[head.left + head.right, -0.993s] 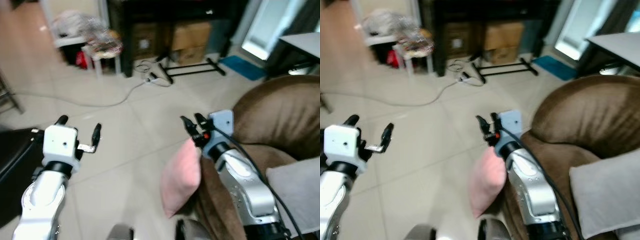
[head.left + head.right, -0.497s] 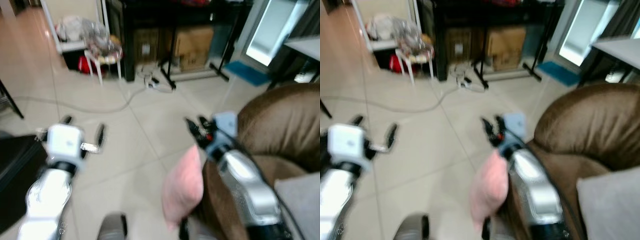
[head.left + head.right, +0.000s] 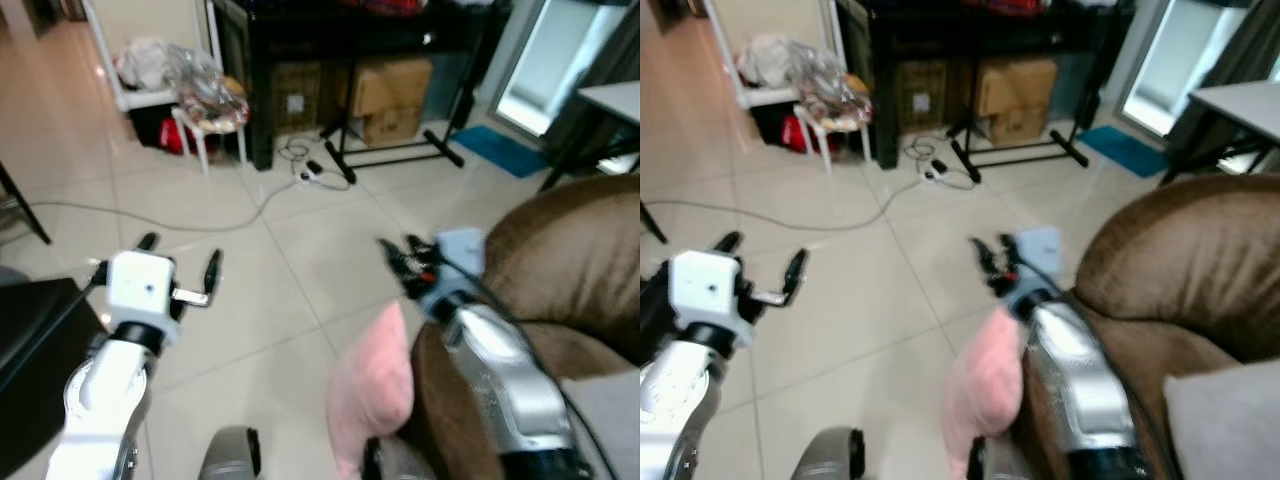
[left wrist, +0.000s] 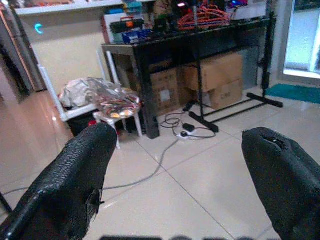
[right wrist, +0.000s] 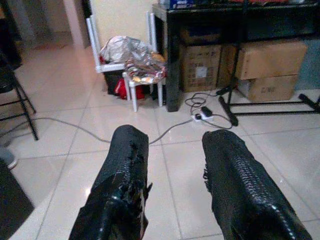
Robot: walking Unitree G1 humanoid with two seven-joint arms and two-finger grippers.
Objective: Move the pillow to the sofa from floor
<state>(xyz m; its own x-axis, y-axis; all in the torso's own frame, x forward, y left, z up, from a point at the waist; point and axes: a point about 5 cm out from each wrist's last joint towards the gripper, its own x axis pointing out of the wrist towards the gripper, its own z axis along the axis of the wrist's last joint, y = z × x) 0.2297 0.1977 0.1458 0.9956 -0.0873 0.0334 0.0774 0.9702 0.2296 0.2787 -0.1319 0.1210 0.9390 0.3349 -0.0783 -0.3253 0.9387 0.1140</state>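
So: left hand point(image 3: 178, 270) raised over the beige tiled floor point(image 3: 260, 330) at left, black fingers spread wide, nothing held. Far behind, a white plastic stool point(image 3: 212, 125) piled with crinkled bags, then a black worktop point(image 3: 340, 30) with brown cardboard boxes point(image 3: 395, 85) under it. Soft pink pillow point(image 3: 372, 395) stands on edge, near centre, leaning against the brown fabric sofa point(image 3: 570, 270) at right. Right hand point(image 3: 403, 262) hovers above the pillow, fingers slightly apart, empty.
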